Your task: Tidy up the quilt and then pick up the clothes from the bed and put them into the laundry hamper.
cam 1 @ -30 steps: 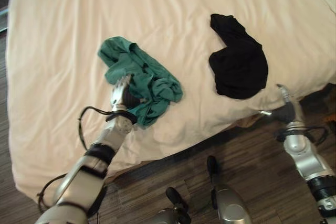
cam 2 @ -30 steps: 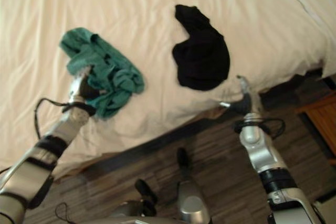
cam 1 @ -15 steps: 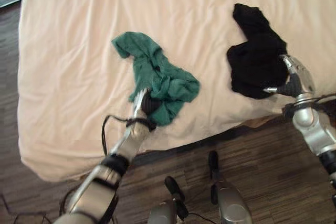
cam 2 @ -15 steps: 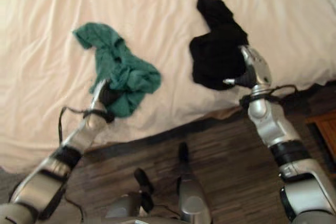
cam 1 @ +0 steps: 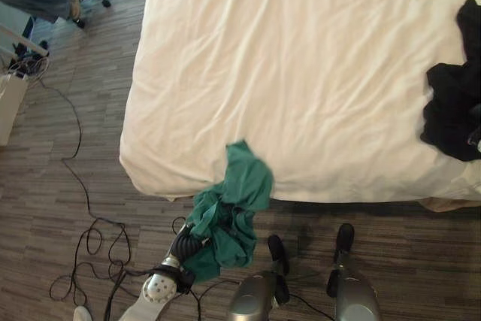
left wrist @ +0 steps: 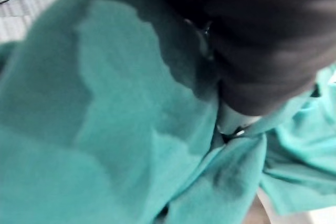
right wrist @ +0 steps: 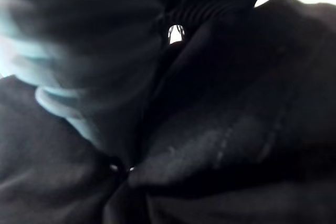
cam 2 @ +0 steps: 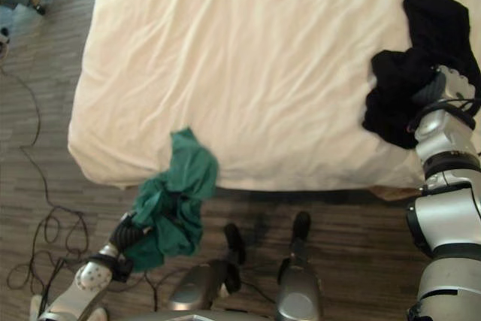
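nearby, cables (cam 1: 83, 216) beside green garment (cam 1: 229, 216).

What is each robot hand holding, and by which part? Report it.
The left robot hand grips the green garment at its lower bunched end, off the bed. The right robot hand is buried in the black garment; its grip cannot be told.

Bed (cam 2: 248, 73): cream quilt spread flat, lightly creased, its near edge hanging over the wood floor (cam 2: 45, 186).
Green garment (cam 2: 176, 201): draped off the bed's near edge, its lower part bunched at the left hand (cam 2: 128, 234).
Left hand: low over the floor, fingers hidden in the green cloth.
Black garment (cam 2: 421, 73): heaped near the bed's near edge, on the right.
Right hand (cam 2: 447, 84): on the black garment; fingers buried in it.
Cables (cam 2: 45, 238): looped on the floor, left.
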Robot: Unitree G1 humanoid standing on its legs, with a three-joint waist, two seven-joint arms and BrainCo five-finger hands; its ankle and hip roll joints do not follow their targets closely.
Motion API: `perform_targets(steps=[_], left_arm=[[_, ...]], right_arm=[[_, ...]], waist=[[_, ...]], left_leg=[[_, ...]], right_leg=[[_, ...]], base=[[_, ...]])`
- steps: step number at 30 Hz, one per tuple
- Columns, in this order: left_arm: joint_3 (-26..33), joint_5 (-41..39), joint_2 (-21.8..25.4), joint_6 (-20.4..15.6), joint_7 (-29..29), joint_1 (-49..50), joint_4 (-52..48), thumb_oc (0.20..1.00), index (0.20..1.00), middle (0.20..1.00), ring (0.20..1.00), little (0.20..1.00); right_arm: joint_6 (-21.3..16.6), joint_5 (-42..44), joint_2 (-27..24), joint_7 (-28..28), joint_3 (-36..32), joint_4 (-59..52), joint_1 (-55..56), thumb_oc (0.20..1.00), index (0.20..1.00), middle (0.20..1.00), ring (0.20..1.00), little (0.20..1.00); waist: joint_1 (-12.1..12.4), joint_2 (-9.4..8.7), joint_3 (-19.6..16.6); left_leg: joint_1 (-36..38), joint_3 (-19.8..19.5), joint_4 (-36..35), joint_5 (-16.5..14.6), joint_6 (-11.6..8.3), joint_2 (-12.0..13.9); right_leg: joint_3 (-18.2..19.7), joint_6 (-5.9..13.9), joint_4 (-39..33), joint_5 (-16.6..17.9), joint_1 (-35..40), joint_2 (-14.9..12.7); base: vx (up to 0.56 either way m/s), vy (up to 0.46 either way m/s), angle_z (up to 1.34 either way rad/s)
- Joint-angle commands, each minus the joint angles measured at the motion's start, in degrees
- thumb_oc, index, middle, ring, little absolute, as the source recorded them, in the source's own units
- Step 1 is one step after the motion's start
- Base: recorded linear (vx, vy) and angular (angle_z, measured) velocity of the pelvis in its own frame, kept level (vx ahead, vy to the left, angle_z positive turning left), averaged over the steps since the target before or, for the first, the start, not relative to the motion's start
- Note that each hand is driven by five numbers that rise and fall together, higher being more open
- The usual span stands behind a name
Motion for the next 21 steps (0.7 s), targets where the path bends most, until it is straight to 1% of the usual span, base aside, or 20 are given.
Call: perform_targets(steps=[1,2,3,4,5,7,9,10,11,12,13,14,15,16,17,18,19,20,21], left_arm=[[-1.23,3.22,0.82,-2.20,0.81,-4.76,-2.78,0.200,0.200,0.200,0.200,0.200],[0.10,3.91,0.30,-1.59,0.25,-4.14,-3.47,0.200,0.200,0.200,0.200,0.200],[1.14,3.72,-0.48,-1.23,0.09,-4.29,-2.68,0.200,0.200,0.200,0.200,0.200],[0.96,3.72,-0.35,-1.24,0.10,-4.27,-2.68,0.200,0.200,0.200,0.200,0.200],[2.95,3.36,-2.02,-0.43,-0.43,-3.79,-0.61,0.200,0.200,0.200,0.200,0.200],[5.28,4.56,-4.18,0.81,-0.07,-3.28,4.57,0.200,0.200,0.200,0.200,0.200],[6.90,7.41,-5.92,1.97,0.40,-3.37,10.73,0.200,0.200,0.200,0.200,0.200],[7.50,8.87,-6.47,2.34,0.29,-3.71,13.74,0.200,0.200,0.200,0.200,0.200],[7.50,8.87,-6.47,2.34,0.29,-3.71,13.75,0.200,0.200,0.200,0.200,0.200],[7.67,12.42,-7.13,3.02,2.24,-5.07,20.30,0.200,0.200,0.200,0.200,0.200],[7.34,13.94,-6.94,3.06,2.54,-5.63,22.08,0.200,0.200,0.200,0.200,0.200],[7.19,14.45,-6.84,3.09,3.27,-6.46,24.14,0.200,0.200,0.200,0.200,0.200],[7.04,14.31,-6.94,3.09,3.61,-7.06,26.44,0.200,0.200,0.200,0.200,0.200],[6.78,14.35,-6.66,3.26,3.77,-7.90,28.45,0.200,0.200,0.200,0.200,0.200],[7.08,14.00,-6.86,3.61,3.99,-8.57,30.23,0.200,0.200,0.200,0.200,0.200],[7.08,14.00,-6.86,3.60,3.99,-8.57,30.23,0.200,0.200,0.200,0.200,0.200],[7.96,12.61,-7.14,3.55,4.71,-10.00,34.46,0.200,0.200,0.200,0.200,0.200],[8.89,11.79,-7.61,3.53,5.26,-9.80,35.63,0.200,0.200,0.200,0.200,0.200],[8.91,11.79,-7.61,3.52,5.26,-9.82,35.64,0.200,0.200,0.200,0.200,0.200]], right_arm=[[-1.18,3.55,5.94,5.36,1.08,-1.99,8.91,0.200,0.200,0.200,0.200,0.200],[-1.36,4.39,7.53,5.20,-3.27,-7.79,18.49,0.200,0.200,0.200,0.200,0.200],[-1.58,4.94,8.56,5.36,-5.67,-12.96,24.12,0.200,0.200,0.200,0.200,0.200],[-1.43,4.87,8.56,5.38,-6.02,-13.31,24.60,0.200,0.200,0.200,0.200,0.200],[-2.05,6.73,11.16,6.83,-12.12,-26.22,37.95,0.200,0.200,0.200,0.200,0.200],[-3.02,8.60,15.58,9.72,-16.23,-35.24,49.67,0.200,0.200,0.200,0.200,0.200],[-4.53,9.51,20.22,13.12,-15.82,-37.55,56.84,0.200,0.200,0.200,0.200,0.200],[-4.83,9.61,22.29,14.58,-14.93,-36.78,58.83,0.200,0.200,0.200,0.200,0.200],[-4.83,9.61,22.29,14.58,-14.93,-36.78,58.83,0.200,0.200,0.200,0.200,0.200],[-4.64,9.66,25.72,16.26,-13.22,-33.77,60.74,0.200,0.200,0.200,0.200,0.200],[-4.65,9.78,26.59,17.05,-12.21,-32.59,60.97,0.200,0.200,0.200,0.200,0.200],[-4.65,10.20,27.49,17.49,-10.92,-30.98,60.62,0.200,0.200,0.200,0.200,0.200],[-4.45,10.97,28.21,18.39,-9.56,-29.88,60.45,0.200,0.200,0.200,0.200,0.200],[-4.17,12.27,28.87,18.93,-8.52,-27.82,60.47,0.200,0.200,0.200,0.200,0.200],[-4.00,12.07,29.50,19.02,-7.00,-24.28,59.39,0.200,0.200,0.200,0.200,0.200],[-4.00,12.07,29.50,19.02,-7.00,-24.27,59.39,0.200,0.200,0.200,0.200,0.200],[-3.82,12.46,30.55,19.09,-4.56,-19.81,56.44,0.200,0.200,0.200,0.200,0.200],[-3.50,12.00,31.21,18.94,-3.20,-18.55,54.79,0.200,0.200,0.200,0.200,0.200],[-3.52,12.01,31.21,18.93,-3.18,-18.52,54.75,0.200,0.200,0.200,0.200,0.200]], waist=[[-0.14,-2.88,-1.23],[-0.83,-4.26,-1.56],[-1.54,-5.03,-1.65],[-1.38,-5.11,-1.75],[-2.98,-7.31,-2.40],[-4.07,-9.42,-3.58],[-4.50,-11.20,-4.48],[-4.52,-11.93,-4.90],[-4.52,-11.94,-4.91],[-4.45,-12.87,-5.04],[-4.49,-13.15,-4.95],[-4.90,-13.35,-4.83],[-5.55,-13.31,-5.08],[-5.91,-13.39,-5.37],[-5.17,-13.35,-5.82],[-5.15,-13.34,-5.85],[-3.84,-13.46,-6.14],[-2.90,-13.37,-6.35],[-2.90,-13.33,-6.46]], left_leg=[[0.60,3.11,-0.17,1.39,-7.68,6.20],[1.67,2.91,-0.17,0.34,-7.04,5.81],[2.15,2.76,-0.17,-0.38,-6.52,5.50],[2.18,2.75,-0.17,-0.40,-6.50,5.46],[3.39,2.63,-0.17,-1.67,-5.68,4.86],[4.70,2.72,-0.17,-3.01,-4.94,4.25],[5.78,2.34,-0.17,-4.21,-4.05,3.42],[6.21,1.94,-0.17,-4.47,-3.66,3.05],[6.20,1.94,-0.17,-4.47,-3.66,3.05],[7.11,1.40,-0.17,-5.27,-2.90,2.38],[7.15,0.69,-0.17,-5.48,-2.62,2.27],[6.91,-0.70,-0.17,-5.39,-2.38,2.09],[6.27,-2.73,-0.17,-5.02,-2.11,2.00],[6.03,-5.17,-0.17,-4.66,-1.60,1.34],[5.63,-7.12,-0.17,-4.39,-1.33,0.57],[5.60,-7.11,-0.17,-4.39,-1.33,0.58],[5.25,-10.50,-0.17,-4.63,-0.83,-1.00],[5.31,-12.02,-0.17,-4.58,-0.59,-1.54],[5.12,-12.03,-0.17,-4.50,-0.63,-1.46]], right_leg=[[1.03,7.45,-0.31,-10.62,4.65,-3.79],[0.99,7.65,-0.20,-10.45,5.75,-4.24],[1.07,7.69,-0.02,-10.35,6.00,-4.41],[1.06,7.72,-0.04,-10.35,6.05,-4.45],[0.95,7.99,0.27,-10.18,6.99,-4.94],[0.86,8.40,0.76,-9.95,7.74,-5.58],[0.93,8.75,2.79,-10.52,7.97,-6.31],[1.10,8.81,4.73,-10.99,7.78,-6.67],[1.11,8.82,4.74,-10.99,7.77,-6.67],[1.72,9.35,9.03,-11.94,7.12,-7.26],[2.83,9.50,10.72,-12.51,6.81,-7.07],[6.34,9.58,12.18,-13.21,5.99,-5.57],[12.15,8.73,13.06,-15.19,4.98,-1.98],[19.48,8.20,12.60,-17.65,5.40,1.69],[23.98,7.46,11.89,-18.27,6.01,3.74],[24.00,7.45,11.89,-18.25,5.98,3.76],[25.81,5.36,10.62,-17.85,7.11,4.73],[24.80,4.92,8.88,-17.54,8.18,4.23],[24.81,4.88,8.77,-17.35,8.04,4.31]], base=[[0.02,0.111,0.27],[0.02,0.111,0.14],[0.01,0.088,0.12],[0.02,0.083,0.06],[0.02,0.100,-0.03],[0.03,0.124,0.05],[0.02,0.106,-0.01],[0.00,0.060,-0.12],[-0.03,0.103,-0.06],[-0.07,0.083,0.00],[-0.10,0.063,0.07],[-0.08,-0.049,0.22],[-0.05,-0.061,0.25],[-0.01,-0.056,0.71],[0.01,-0.024,0.94],[0.03,-0.087,1.39],[0.02,-0.137,1.08],[0.01,-0.139,1.07],[-0.05,-0.165,1.27]])
